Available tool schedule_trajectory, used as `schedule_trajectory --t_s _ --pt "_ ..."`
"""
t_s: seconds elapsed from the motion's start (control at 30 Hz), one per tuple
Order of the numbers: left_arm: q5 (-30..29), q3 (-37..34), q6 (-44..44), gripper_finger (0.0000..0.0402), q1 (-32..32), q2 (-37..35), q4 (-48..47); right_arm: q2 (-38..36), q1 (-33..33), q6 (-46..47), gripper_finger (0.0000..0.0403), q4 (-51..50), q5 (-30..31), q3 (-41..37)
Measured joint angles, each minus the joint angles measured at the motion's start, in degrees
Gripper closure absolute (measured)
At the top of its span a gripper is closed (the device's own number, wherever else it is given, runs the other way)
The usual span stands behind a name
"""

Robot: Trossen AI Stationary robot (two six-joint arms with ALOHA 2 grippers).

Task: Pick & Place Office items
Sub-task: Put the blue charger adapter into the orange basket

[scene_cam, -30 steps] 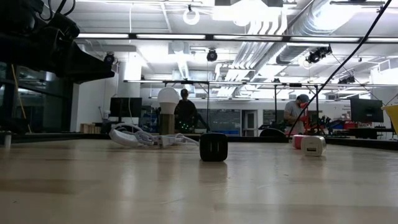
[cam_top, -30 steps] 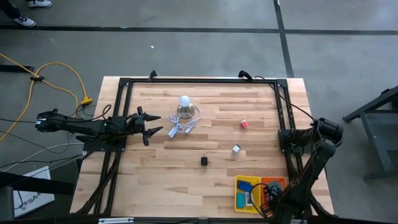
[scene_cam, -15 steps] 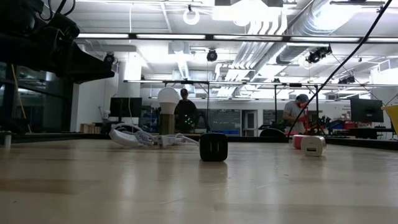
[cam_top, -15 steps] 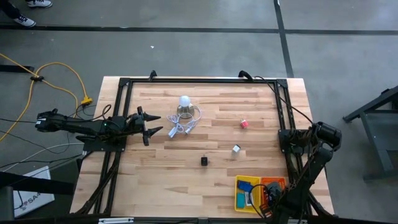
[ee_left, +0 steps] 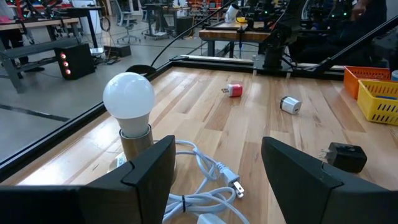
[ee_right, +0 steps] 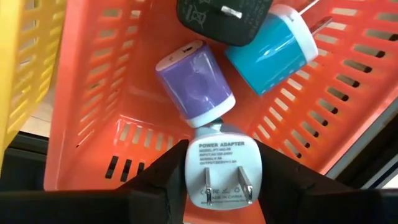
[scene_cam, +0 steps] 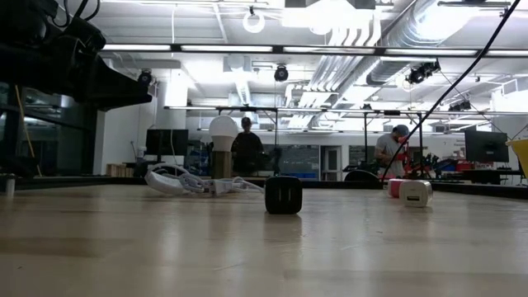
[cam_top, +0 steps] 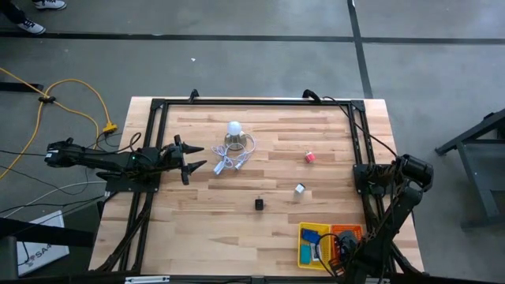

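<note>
Slotted orange plastic tray (ee_right: 93, 112) cradles rounded glossy adapters (ee_right: 196, 84), purple and teal.

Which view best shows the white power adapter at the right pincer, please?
Right wrist view: the adapter sits between the pincer's fingers, label and prongs readable, above the orange tray. The high view hides it; low and left wrist views miss it.

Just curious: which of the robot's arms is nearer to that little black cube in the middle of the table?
Left. The left gripper sits beside the lamp, nearer the black cube; the right gripper is over the orange tray.

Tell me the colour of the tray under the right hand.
Orange tray; right wrist view shows it best.
</note>
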Motion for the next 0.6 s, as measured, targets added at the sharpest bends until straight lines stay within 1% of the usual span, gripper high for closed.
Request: schedule_trajectory --t_s 0.4,0.47,0.6 --pt "0.0 0.0 0.0 0.0171 0.0 0.0 0.0 0.0 0.0 -0.4 0.0251 0.0 0.0 0.0" --pt "0.0 0.0 0.0 0.0171 0.0 0.0 0.0 0.0 0.0 -0.4 0.0242 0.0 0.0 0.0" --pt "0.0 0.0 0.0 0.0171 0.0 0.0 0.0 0.0 0.0 -0.4 0.0211 0.0 0.0 0.0"
